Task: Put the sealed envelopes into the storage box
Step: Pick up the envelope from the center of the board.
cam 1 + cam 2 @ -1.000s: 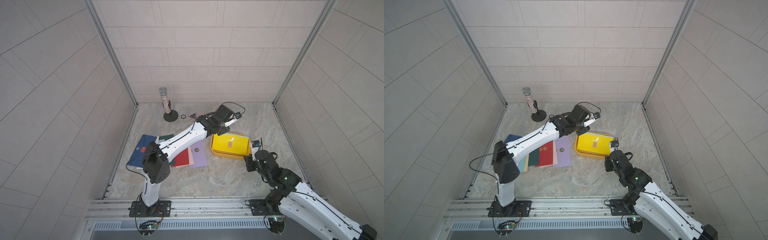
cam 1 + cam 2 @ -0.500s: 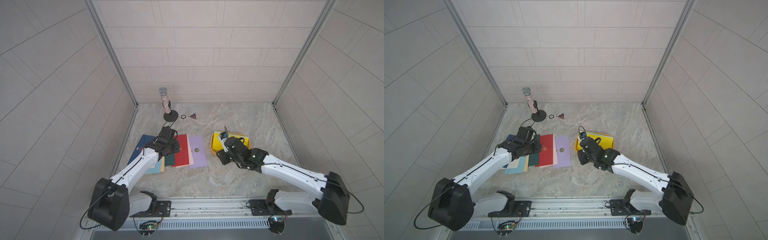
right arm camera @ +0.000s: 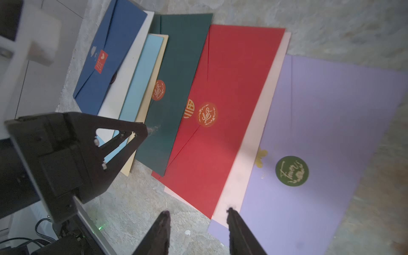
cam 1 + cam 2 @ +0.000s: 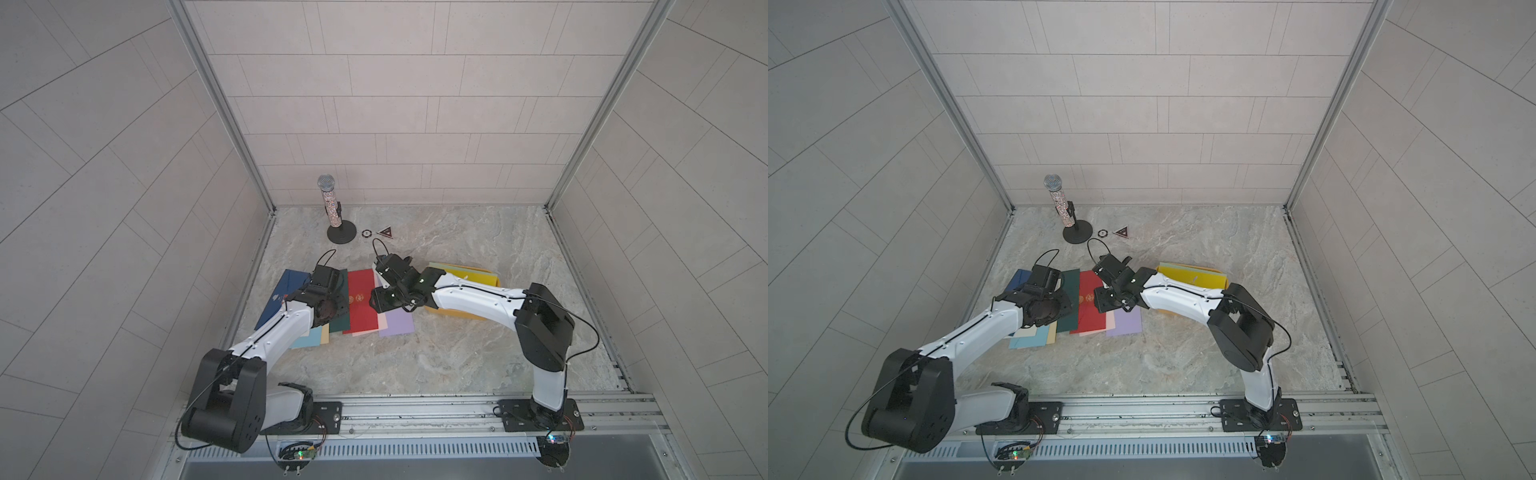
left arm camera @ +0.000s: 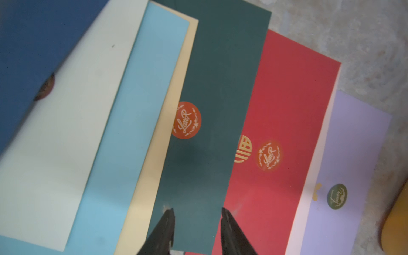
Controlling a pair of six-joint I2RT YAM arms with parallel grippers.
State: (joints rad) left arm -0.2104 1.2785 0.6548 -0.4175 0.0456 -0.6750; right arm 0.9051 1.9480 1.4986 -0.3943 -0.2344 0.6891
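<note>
Marble-patterned counter fills the floor of a booth closed in by pale tiled walls. A metal rail along the near edge carries both arms. In both top views the envelopes lie fanned and overlapping on the left arm's side. The mustard storage box sits just beside them, partly covered by the right arm. A glittery microphone on a round stand, a round badge and a triangular badge sit near the back wall.

From the left wrist, the left gripper shows its jaws apart over the dark green envelope, with nothing between them. The red envelope and lilac envelope overlap alongside.

From the right wrist, the right gripper also has its jaws apart and empty. It is poised at the near edge of the fan, where pink and lilac paper meet bare stone.
</note>
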